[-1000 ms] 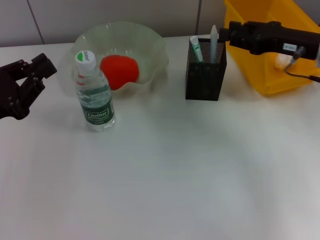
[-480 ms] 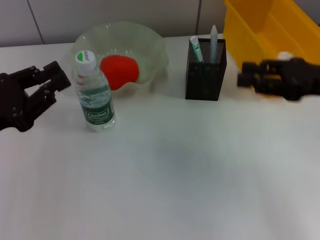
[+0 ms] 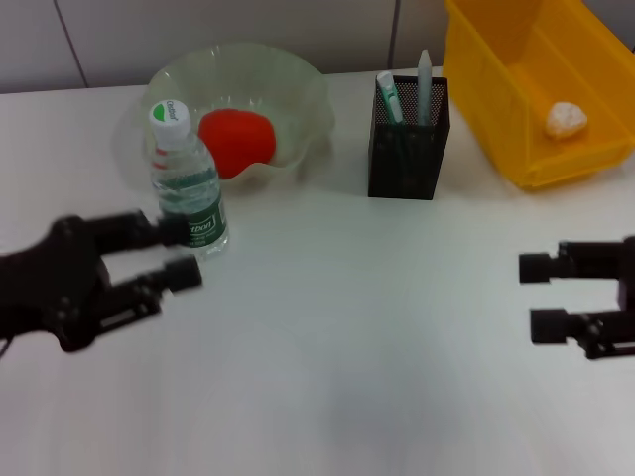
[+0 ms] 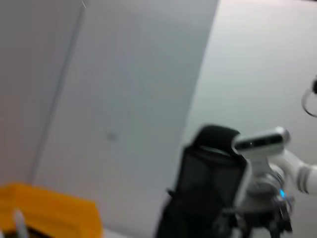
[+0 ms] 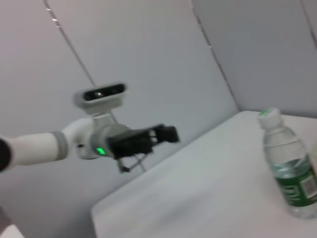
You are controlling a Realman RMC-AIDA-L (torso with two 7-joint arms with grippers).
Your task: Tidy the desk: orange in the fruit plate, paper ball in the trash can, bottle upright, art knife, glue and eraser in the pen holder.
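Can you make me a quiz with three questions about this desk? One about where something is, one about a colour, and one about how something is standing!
1. Where is the paper ball?
A. On the table beside the bottle
B. Inside the yellow bin
C. In the pen holder

2. What colour is the cap on the water bottle?
A. Red all over
B. Black
C. White with a green patch

3. How is the water bottle right now?
A. Standing upright
B. Lying on its side
C. Upside down in the plate

Answers:
1. B, the paper ball lies on the floor of the yellow bin.
2. C, the cap is white with green on top.
3. A, the water bottle stands cap-up on the table, next to the fruit plate with the orange in it.
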